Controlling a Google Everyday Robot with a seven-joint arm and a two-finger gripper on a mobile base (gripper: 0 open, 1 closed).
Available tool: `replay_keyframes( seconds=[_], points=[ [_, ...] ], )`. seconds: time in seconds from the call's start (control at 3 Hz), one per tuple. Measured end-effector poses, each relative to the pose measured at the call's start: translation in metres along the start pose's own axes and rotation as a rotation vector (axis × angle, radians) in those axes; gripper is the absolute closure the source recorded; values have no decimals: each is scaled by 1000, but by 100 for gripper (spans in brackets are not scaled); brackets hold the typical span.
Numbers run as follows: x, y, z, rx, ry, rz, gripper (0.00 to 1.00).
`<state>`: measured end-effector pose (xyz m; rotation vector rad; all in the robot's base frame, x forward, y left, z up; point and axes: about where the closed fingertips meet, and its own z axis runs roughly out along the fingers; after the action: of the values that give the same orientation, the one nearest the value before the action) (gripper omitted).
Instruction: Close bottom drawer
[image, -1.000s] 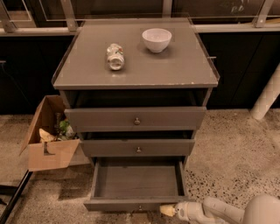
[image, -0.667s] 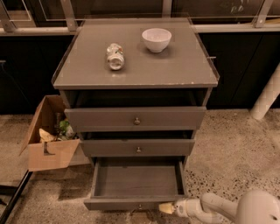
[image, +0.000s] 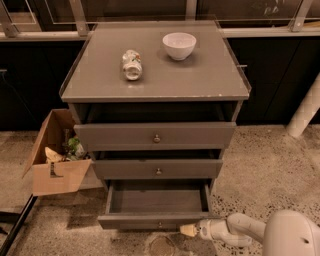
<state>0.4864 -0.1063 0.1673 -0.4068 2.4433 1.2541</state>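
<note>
- At the foot of the grey three-drawer cabinet (image: 155, 82), the slim grey-brown bottom drawer (image: 155, 221) stands pulled well out, its plain grey tray open to view and bare.
- Its small round metal knob (image: 160, 225) sits at the middle of the front, facing the camera.
- Low at the right, the robot's white arm (image: 235, 231) reaches in along the speckled stone floor (image: 270, 165).
- The tan-tipped claw (image: 189, 230) lies just beside the right end of that drawer's front, right of the knob. It is clenched; I cannot tell whether it touches the wood.
- Above, the medium-height middle drawer (image: 157, 169) and the tall top drawer (image: 156, 136) sit much further in.
- On the cabinet top rest a white ceramic bowl (image: 178, 45), upright, and a white patterned can (image: 132, 64) on its side, apart.
- Left of the cabinet stands an open brown cardboard box (image: 57, 176) with items inside.
</note>
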Motion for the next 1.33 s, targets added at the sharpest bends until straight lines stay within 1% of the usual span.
replay_keyframes(
  seconds=[0.33, 0.67, 1.0, 1.33],
  points=[
    [-10, -4, -2, 4, -19, -15, 100],
    [-48, -19, -7, 33, -21, -70, 100],
    [-48, -18, -7, 33, -20, -70, 100],
    [-64, -23, -7, 41, -36, -80, 100]
  ],
)
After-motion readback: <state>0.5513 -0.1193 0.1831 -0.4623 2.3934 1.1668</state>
